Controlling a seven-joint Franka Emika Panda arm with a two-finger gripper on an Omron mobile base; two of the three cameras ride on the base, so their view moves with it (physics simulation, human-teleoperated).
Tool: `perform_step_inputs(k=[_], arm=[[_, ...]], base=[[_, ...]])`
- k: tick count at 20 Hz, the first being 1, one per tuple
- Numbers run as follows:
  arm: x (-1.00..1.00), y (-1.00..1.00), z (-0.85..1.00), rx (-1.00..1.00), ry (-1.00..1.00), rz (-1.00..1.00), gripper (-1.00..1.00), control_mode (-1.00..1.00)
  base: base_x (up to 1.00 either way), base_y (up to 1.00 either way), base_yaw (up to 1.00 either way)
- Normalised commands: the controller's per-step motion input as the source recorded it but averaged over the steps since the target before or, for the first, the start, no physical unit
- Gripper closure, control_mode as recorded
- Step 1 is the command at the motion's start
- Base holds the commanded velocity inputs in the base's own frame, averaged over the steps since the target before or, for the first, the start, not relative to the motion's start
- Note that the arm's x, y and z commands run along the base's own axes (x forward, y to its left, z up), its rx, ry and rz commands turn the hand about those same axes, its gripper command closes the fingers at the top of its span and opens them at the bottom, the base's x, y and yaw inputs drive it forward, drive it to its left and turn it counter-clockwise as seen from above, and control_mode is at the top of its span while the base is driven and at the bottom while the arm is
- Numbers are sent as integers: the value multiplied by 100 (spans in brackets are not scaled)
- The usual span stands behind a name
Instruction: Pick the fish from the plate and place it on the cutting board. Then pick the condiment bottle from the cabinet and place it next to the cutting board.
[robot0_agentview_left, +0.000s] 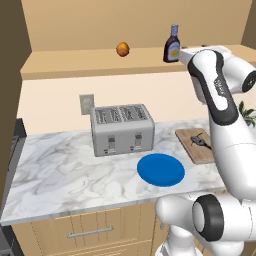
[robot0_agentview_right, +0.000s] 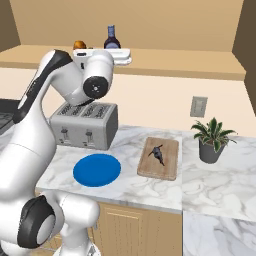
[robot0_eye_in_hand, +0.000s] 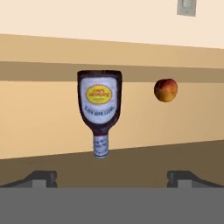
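Brown condiment bottle (robot0_agentview_left: 172, 45) stands upright in the cabinet (robot0_agentview_left: 75, 62) (cap up), claw (robot0_eye_in_hand: 111, 177) spread, empty

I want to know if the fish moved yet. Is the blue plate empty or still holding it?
Empty. The blue plate shows only bare blue, and the fish lies on the cutting board.

A white marble counter (robot0_agentview_left: 60, 165) over tan drawer fronts (robot0_agentview_left: 90, 232) meets a cream wall (robot0_agentview_left: 55, 102).
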Motion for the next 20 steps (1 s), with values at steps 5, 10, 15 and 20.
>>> perform_step_inputs(k=[5,10,15,20], arm=[[21,0,0,0,0,0,-100,-100],[24,0,1,0,0,0,-100,-100],[12,0,5,0,0,0,-100,-100],[8,0,9,0,0,0,-100,-100]], base=[[0,0,0],[0,0,0],[0,0,0],[0,0,0]])
